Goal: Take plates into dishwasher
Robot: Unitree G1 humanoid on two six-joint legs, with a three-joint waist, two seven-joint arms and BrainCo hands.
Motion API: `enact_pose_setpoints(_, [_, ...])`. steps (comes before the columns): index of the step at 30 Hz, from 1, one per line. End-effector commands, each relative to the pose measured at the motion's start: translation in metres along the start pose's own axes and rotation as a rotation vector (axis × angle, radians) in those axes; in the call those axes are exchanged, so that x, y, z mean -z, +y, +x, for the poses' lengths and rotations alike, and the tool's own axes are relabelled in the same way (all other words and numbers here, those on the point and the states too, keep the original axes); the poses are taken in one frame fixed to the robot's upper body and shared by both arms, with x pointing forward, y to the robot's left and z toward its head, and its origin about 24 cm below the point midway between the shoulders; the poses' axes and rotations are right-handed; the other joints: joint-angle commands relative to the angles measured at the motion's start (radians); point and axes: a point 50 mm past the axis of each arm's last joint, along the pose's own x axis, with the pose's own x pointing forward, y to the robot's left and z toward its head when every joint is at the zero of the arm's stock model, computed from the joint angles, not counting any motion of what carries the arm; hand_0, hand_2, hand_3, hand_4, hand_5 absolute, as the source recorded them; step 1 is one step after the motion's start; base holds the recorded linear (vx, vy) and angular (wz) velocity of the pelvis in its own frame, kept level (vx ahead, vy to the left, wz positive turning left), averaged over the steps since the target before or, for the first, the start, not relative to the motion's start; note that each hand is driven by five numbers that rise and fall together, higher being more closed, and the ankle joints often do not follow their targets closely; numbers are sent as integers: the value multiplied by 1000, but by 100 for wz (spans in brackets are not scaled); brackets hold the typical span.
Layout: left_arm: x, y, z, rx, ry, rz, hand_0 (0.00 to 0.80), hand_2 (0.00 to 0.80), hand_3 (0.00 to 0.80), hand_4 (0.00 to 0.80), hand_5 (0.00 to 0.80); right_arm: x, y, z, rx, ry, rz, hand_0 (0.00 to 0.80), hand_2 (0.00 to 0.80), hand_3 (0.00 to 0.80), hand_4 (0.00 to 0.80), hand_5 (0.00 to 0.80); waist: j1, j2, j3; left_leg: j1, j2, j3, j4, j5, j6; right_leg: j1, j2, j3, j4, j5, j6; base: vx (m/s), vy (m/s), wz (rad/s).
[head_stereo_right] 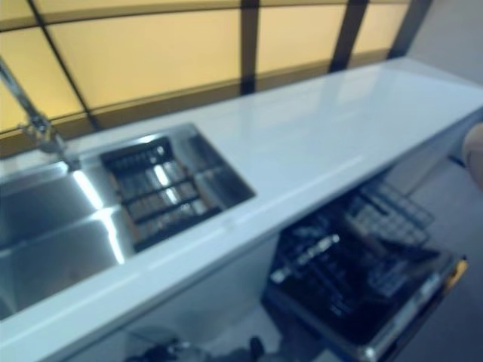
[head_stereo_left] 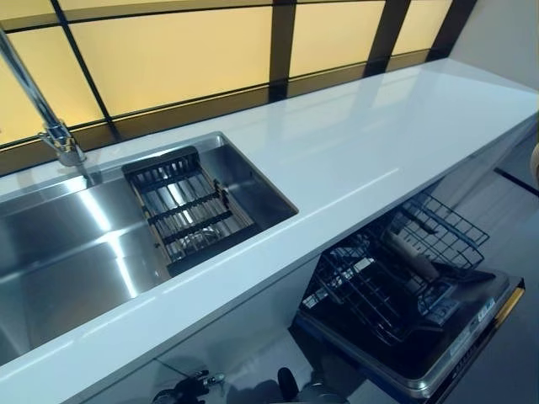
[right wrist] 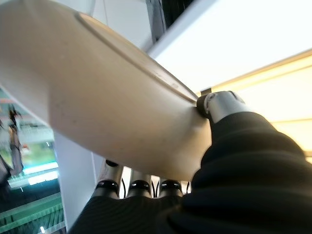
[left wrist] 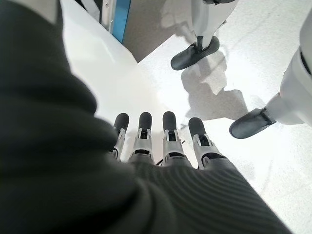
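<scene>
My right hand (right wrist: 146, 187) is clamped on a cream plate (right wrist: 97, 92): the thumb presses on its rim from one side and my fingers (right wrist: 140, 186) are tucked under the other face, so the plate is pinched between them. From my head, only a sliver of that plate's edge shows at the far right of the view, out in front of the counter (head_stereo_left: 354, 160) near its right end, above the floor beside the dishwasher (head_stereo_left: 421, 337).

My left hand (left wrist: 161, 146) holds nothing. Its fingers are straight and side by side, pointing down at the pale floor (left wrist: 253, 63).

The dishwasher stands open under the counter's front edge, toward its right end, with its door dropped down and the wire rack (head_stereo_left: 396, 269) pulled out over it. I can make out a few dark items in the rack but cannot tell what they are.

The steel sink (head_stereo_left: 76, 252) is set into the counter's left part, with a tap (head_stereo_left: 42, 109) at its back edge. A dark drainer basket (head_stereo_left: 189, 210) sits in the sink's right end.
</scene>
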Motion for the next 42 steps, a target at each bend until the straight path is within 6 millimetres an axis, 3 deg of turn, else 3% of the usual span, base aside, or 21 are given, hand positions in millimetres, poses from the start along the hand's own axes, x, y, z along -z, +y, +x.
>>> enact_pose_setpoints(1, [-12,16,-2,-28,-19,32,0,0,0,0,0,-4,0,-3,63,-62,120,800,800,800,800,800,7,-57,4,5,14,-25,4,-19,47,23,-31,10,4,-16,83,-22,-10,-5])
enact_pose_setpoints(7, [-15,14,-1,-19,-29,40,0,0,0,0,0,-5,19,-4,-2,-68,150,800,800,800,800,800,-1,-48,18,1,11,-22,4,-19,47,11,-34,11,4,-11,83,-10,0,-3])
enact_pose_setpoints(16, [-22,9,2,-6,-48,42,0,0,0,0,0,-24,55,-4,-136,-142,235,800,800,800,800,800,-14,-43,28,3,9,-14,4,-23,48,-1,-38,13,8,-8,81,0,0,0])
enact_pose_setpoints(30, [-25,5,3,-1,-47,47,0,0,0,0,0,-66,90,0,-273,-249,242,800,800,800,800,800,6,-41,40,0,6,-25,4,-21,46,1,-51,-1,6,-7,81,0,0,0])
enact_pose_setpoints(42, [-25,2,5,3,-38,59,0,0,0,0,0,-85,125,1,-357,-262,270,800,800,800,800,800,31,-46,41,2,7,-43,4,-22,48,8,-58,-15,4,-8,82,0,0,0])
